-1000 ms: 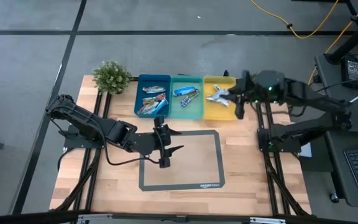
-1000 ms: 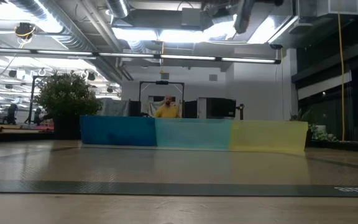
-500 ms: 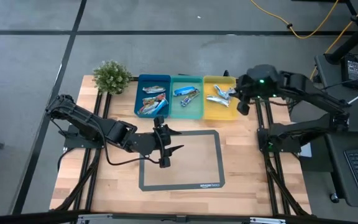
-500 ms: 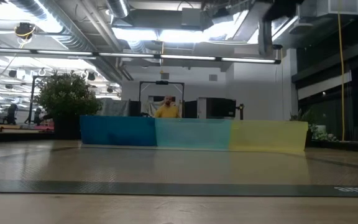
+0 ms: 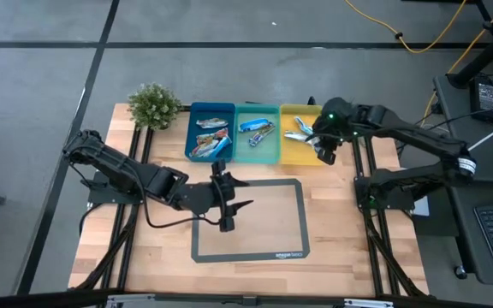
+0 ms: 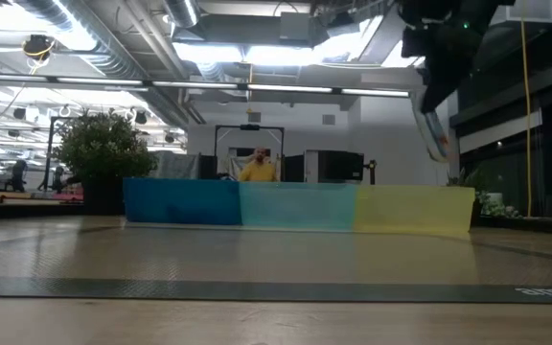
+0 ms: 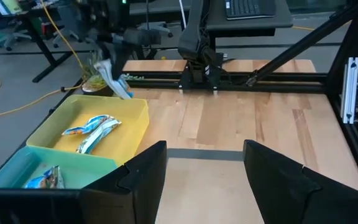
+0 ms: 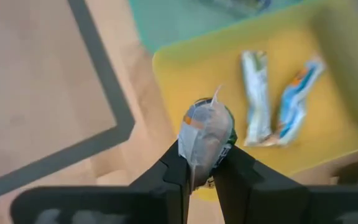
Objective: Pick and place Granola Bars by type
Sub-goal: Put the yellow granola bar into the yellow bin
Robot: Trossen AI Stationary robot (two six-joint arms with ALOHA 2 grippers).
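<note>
Carrying silver granola bar [image 8: 204,138] pinched between right gripper [image 8: 201,167] fingers, dangling above yellow bin [image 5: 313,156] edge | left gripper [image 5: 227,195] idling, fingers spread | risk: releasing early, bar landing outside bin

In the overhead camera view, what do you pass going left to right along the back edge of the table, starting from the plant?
Potted plant → blue bin → teal bin → yellow bin → right gripper, shut on a granola bar at the yellow bin's right edge.
</note>
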